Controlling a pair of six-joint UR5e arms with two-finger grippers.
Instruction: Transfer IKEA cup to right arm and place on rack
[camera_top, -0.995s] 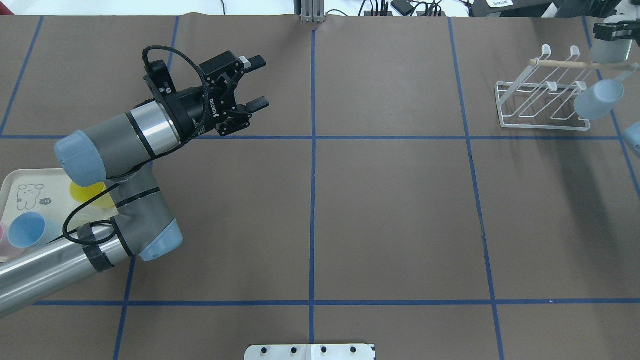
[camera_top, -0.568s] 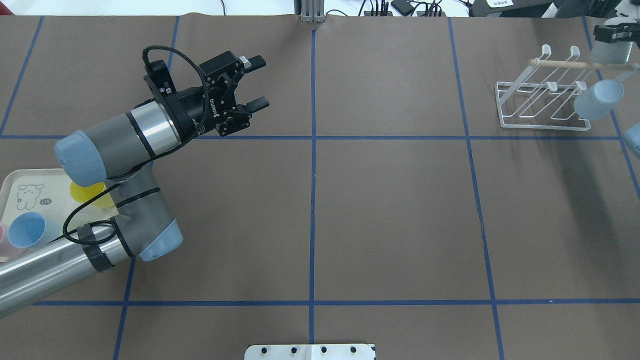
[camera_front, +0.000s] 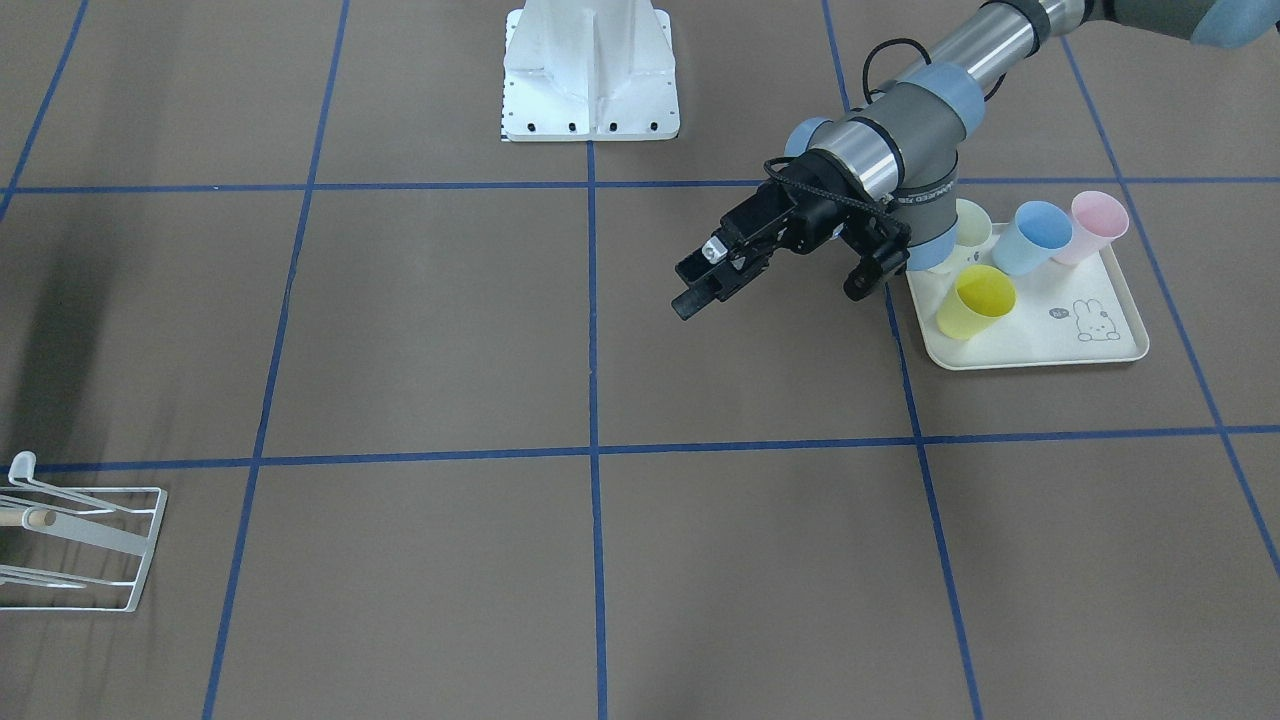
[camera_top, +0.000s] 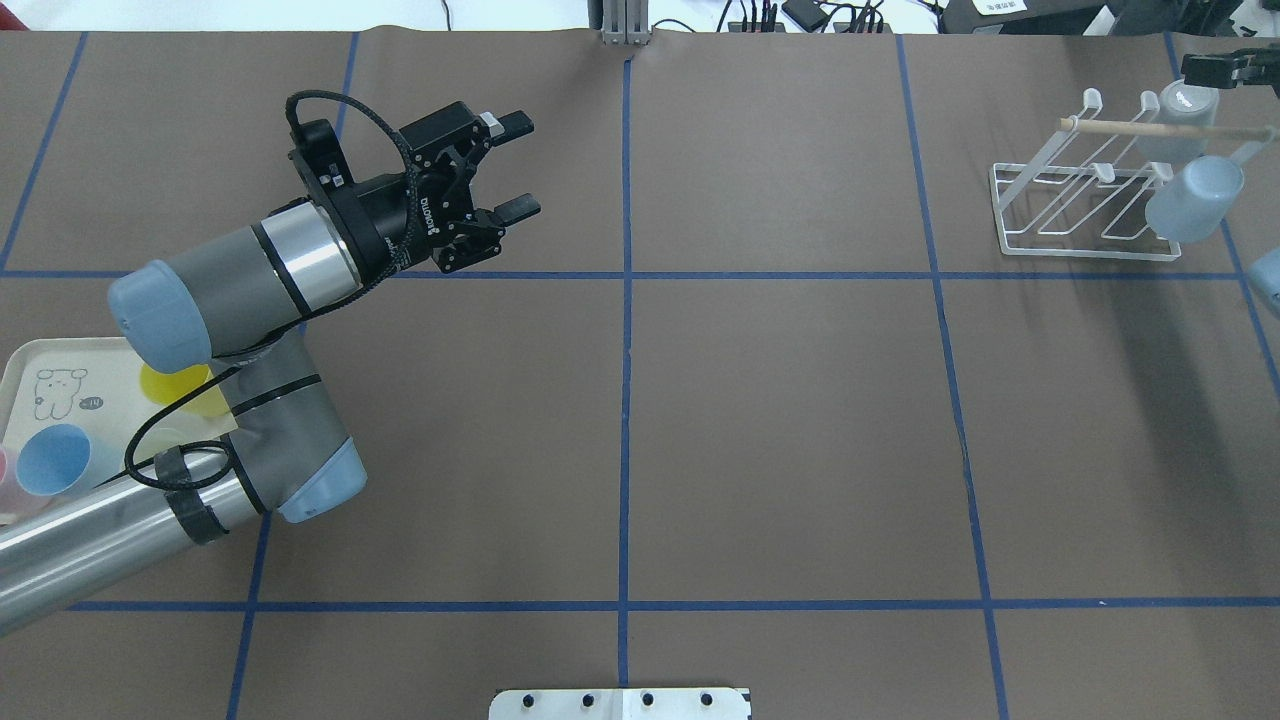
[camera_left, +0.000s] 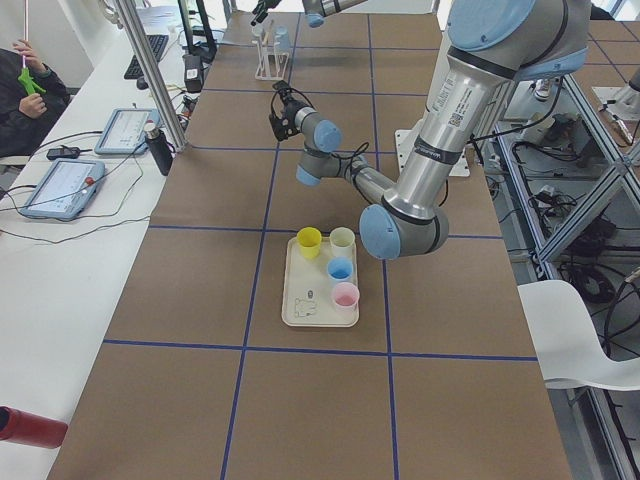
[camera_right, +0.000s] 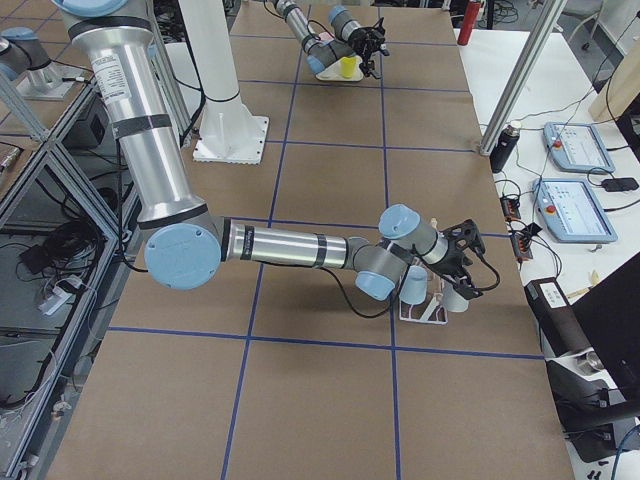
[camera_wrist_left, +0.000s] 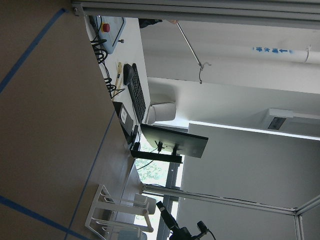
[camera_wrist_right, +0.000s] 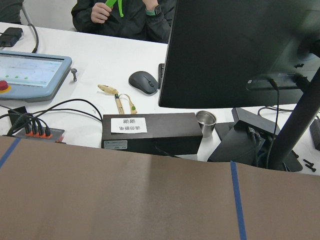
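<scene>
Your left gripper (camera_top: 518, 165) has black fingers spread apart, empty. Your right gripper (camera_top: 1215, 68) is open. A tapered pale-blue cup (camera_top: 1183, 125) sits on the white wire rack (camera_top: 1090, 254).

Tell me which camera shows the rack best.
Overhead exterior: the rack appears nearly whole, with frame and wooden rod clear. Front-facing crops it at the edge. Exterior left shows it tiny. In exterior right the right arm overlaps it. Left wrist-mounted catches only part.
</scene>
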